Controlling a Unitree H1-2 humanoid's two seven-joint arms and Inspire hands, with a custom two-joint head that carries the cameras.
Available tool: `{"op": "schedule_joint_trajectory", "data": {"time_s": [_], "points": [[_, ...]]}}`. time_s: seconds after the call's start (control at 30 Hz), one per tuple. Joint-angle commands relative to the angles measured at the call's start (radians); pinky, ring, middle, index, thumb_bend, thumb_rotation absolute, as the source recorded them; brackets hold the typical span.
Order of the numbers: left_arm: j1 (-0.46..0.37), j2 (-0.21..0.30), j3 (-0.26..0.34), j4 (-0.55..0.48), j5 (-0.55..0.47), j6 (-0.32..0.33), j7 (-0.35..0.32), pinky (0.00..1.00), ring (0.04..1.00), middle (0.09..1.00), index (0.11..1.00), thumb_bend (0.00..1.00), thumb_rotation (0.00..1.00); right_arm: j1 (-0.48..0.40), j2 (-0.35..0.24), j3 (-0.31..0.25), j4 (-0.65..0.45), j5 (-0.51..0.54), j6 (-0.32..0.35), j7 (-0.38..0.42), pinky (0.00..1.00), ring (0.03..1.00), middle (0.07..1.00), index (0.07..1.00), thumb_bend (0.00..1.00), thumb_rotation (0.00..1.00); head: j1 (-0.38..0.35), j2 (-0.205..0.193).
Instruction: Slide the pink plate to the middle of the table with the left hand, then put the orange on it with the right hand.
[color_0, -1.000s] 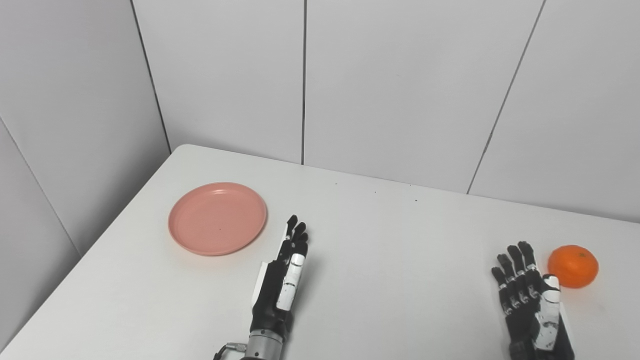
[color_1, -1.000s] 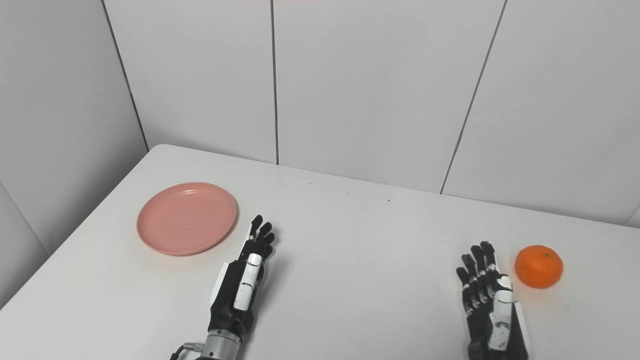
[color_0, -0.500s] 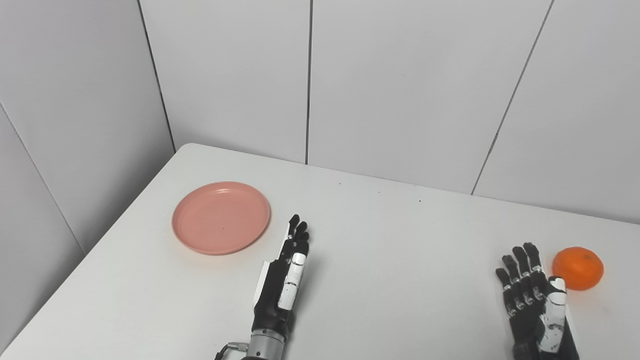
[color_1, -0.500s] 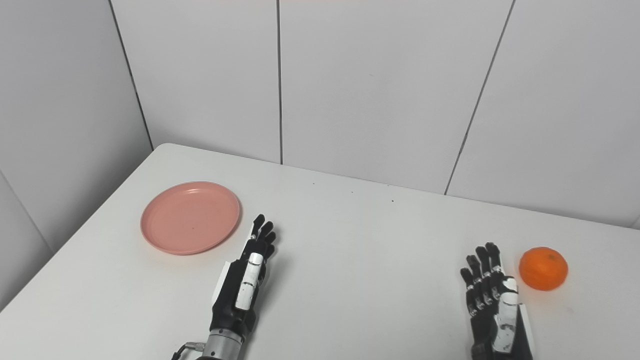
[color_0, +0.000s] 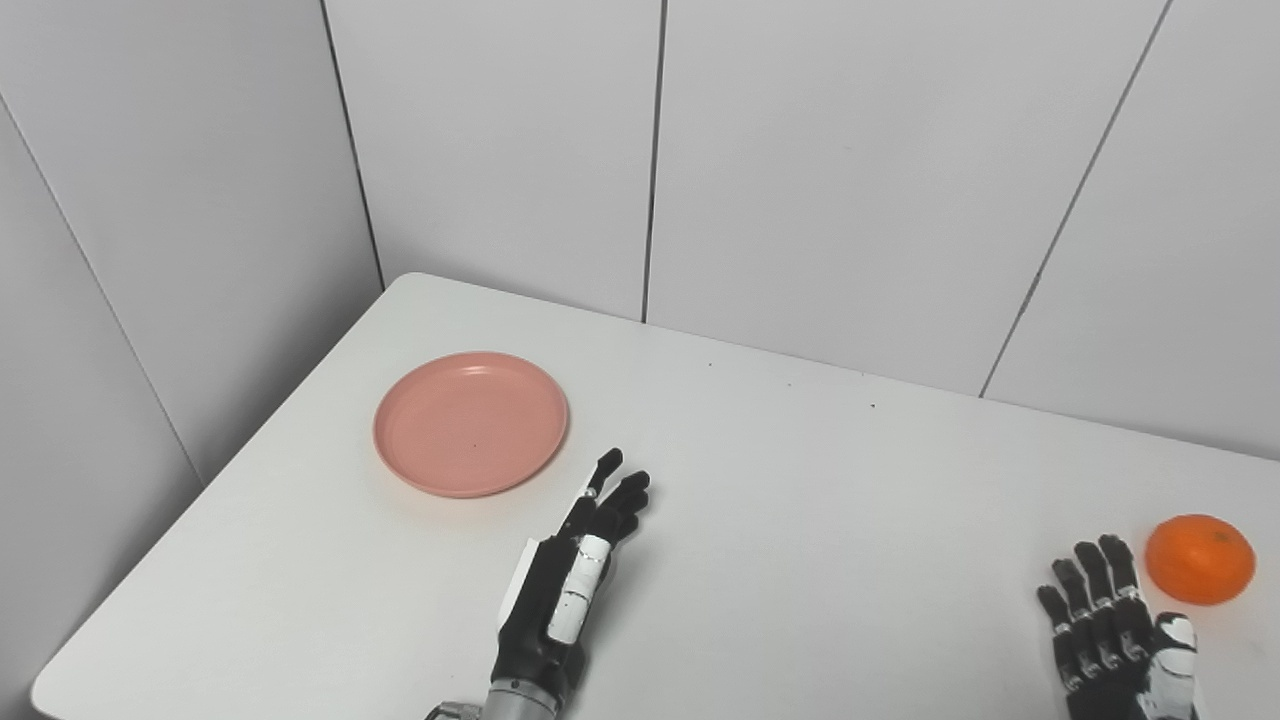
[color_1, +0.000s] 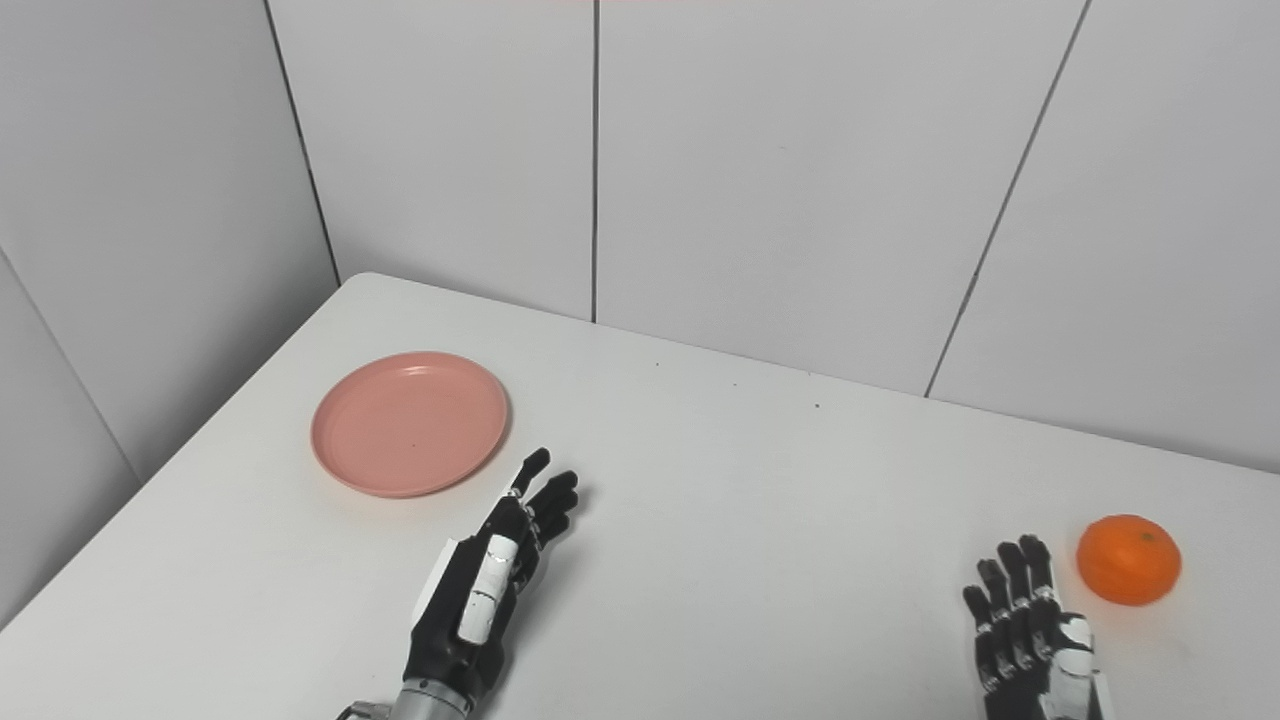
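A round pink plate lies flat on the white table, towards its far left. My left hand is open, fingers stretched forward, just right of and nearer than the plate, not touching it. An orange sits at the table's right side. My right hand is open at the bottom right, its fingertips close to the orange's left side and apart from it; the picture's edge cuts off its lower part.
Grey panelled walls close off the table at the back and left. The table's left edge runs diagonally near the plate.
The camera has turned, shifting the whole scene right. My left hand's fingers have tilted slightly to the right. Plate and orange stay in place.
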Motion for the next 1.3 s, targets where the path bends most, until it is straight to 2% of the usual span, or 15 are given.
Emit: {"op": "schedule_joint_trajectory", "data": {"time_s": [0.0, 0.07, 0.27, 0.47, 0.57, 0.73, 0.83, 1.03, 1.17, 1.27], "points": [[-0.039, 0.025, -0.003, -0.042, 0.033, -0.004, -0.007, 0.88, 0.890, 0.877, 0.930, 0.95, 0.94, 0.066, -0.004, -0.009, 0.056, 0.027, 0.033, 0.016, 1.00, 1.000, 1.000, 1.000, 0.79, 1.00, 0.008, 0.000], [-0.050, 0.026, 0.003, -0.044, 0.033, 0.000, -0.002, 0.87, 0.884, 0.871, 0.923, 0.97, 0.93, 0.062, -0.011, -0.012, 0.064, 0.035, 0.034, 0.021, 1.00, 1.000, 1.000, 1.000, 0.79, 1.00, 0.012, -0.005], [-0.129, 0.032, 0.035, -0.082, -0.060, 0.040, -0.012, 0.81, 0.839, 0.860, 0.904, 0.99, 0.93, 0.047, -0.021, -0.017, 0.094, 0.035, 0.032, 0.018, 1.00, 0.991, 1.000, 1.000, 0.80, 1.00, 0.008, -0.034], [-0.236, 0.120, 0.063, -0.123, -0.139, 0.115, -0.058, 0.70, 0.844, 0.860, 0.917, 1.00, 0.95, 0.035, -0.022, -0.015, 0.133, 0.020, 0.011, 0.021, 1.00, 0.966, 0.984, 0.989, 0.81, 0.99, 0.012, -0.066], [-0.293, 0.189, 0.090, -0.106, -0.163, 0.115, -0.087, 0.70, 0.842, 0.859, 0.927, 1.00, 0.96, 0.028, -0.019, -0.016, 0.149, 0.023, 0.009, 0.025, 1.00, 0.969, 0.986, 0.990, 0.82, 0.98, 0.015, -0.079], [-0.380, 0.290, 0.132, -0.066, -0.171, 0.121, -0.120, 0.62, 0.767, 0.795, 0.866, 1.00, 0.95, 0.014, -0.020, -0.015, 0.178, 0.020, 0.000, 0.036, 1.00, 0.970, 0.987, 0.991, 0.82, 0.98, 0.005, -0.094], [-0.439, 0.349, 0.152, -0.035, -0.173, 0.125, -0.141, 0.62, 0.768, 0.797, 0.863, 1.00, 0.95, 0.009, -0.015, -0.021, 0.186, 0.017, 0.001, 0.027, 1.00, 0.961, 0.977, 0.978, 0.82, 0.97, 0.002, -0.098], [-0.506, 0.385, 0.198, 0.001, -0.183, 0.152, -0.126, 0.66, 0.789, 0.804, 0.864, 1.00, 0.93, 0.004, -0.017, -0.028, 0.197, 0.014, -0.002, 0.035, 0.98, 0.944, 0.970, 0.968, 0.81, 0.97, 0.002, -0.098], [-0.535, 0.404, 0.241, 0.060, -0.184, 0.120, -0.128, 0.61, 0.781, 0.801, 0.869, 1.00, 0.94, 0.004, -0.019, -0.027, 0.196, 0.010, 0.001, 0.034, 0.97, 0.941, 0.965, 0.964, 0.82, 0.97, 0.002, -0.098], [-0.563, 0.430, 0.283, 0.137, -0.184, 0.086, -0.131, 0.63, 0.785, 0.801, 0.873, 1.00, 0.94, 0.003, -0.018, -0.028, 0.196, 0.008, 0.003, 0.034, 0.97, 0.940, 0.968, 0.966, 0.81, 0.97, -0.007, -0.097]]}}
